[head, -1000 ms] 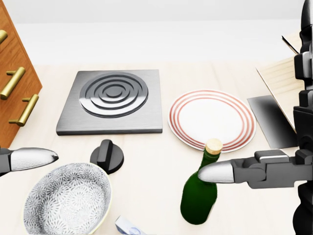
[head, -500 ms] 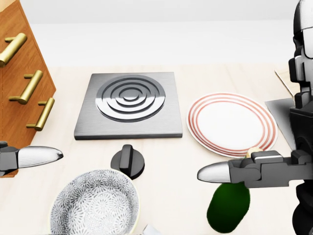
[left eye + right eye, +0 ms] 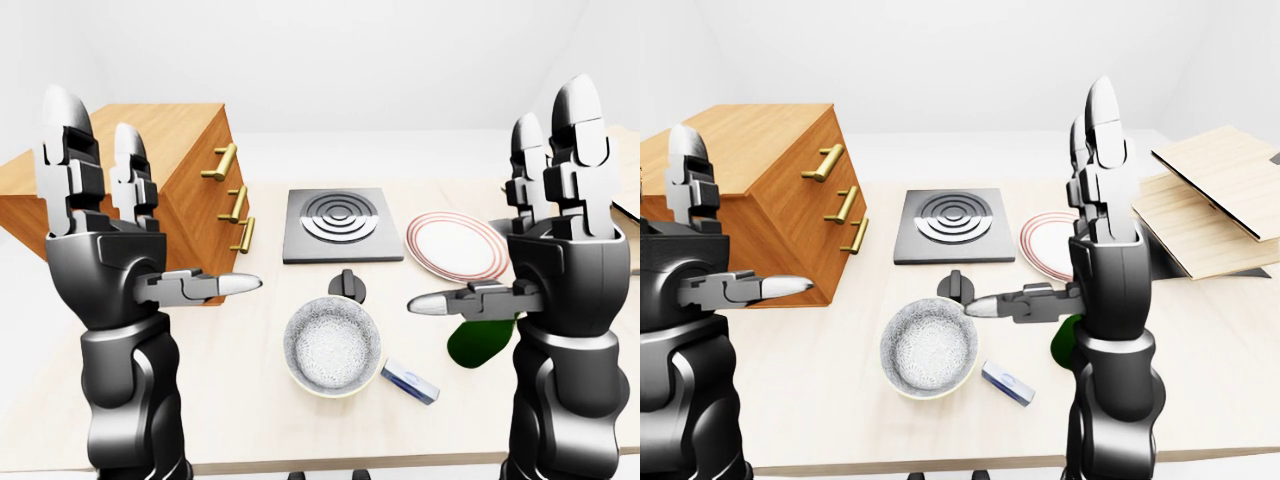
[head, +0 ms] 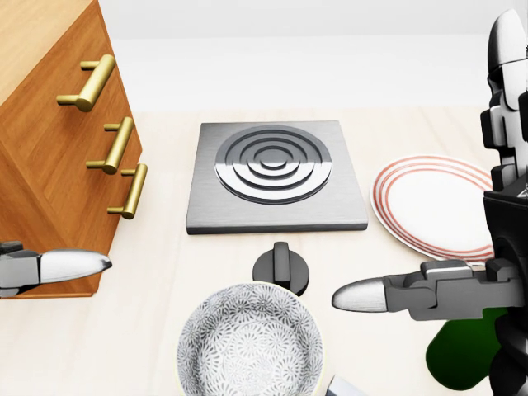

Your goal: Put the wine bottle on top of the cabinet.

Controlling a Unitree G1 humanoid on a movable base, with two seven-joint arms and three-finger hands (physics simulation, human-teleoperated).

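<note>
View shifts left; green glass wine bottle (image 3: 480,340) now mostly hidden behind open, empty right hand (image 3: 560,250). Left hand (image 3: 105,240) open too, near wooden cabinet (image 3: 150,190).

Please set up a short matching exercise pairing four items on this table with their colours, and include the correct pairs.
Things:
1. cabinet
2. wine bottle
3. plate
4. knob

Colours:
A. white with red rings
B. black
C. brown wood with gold handles
D. dark green

Pairs: 1-C, 2-D, 3-A, 4-B
</note>
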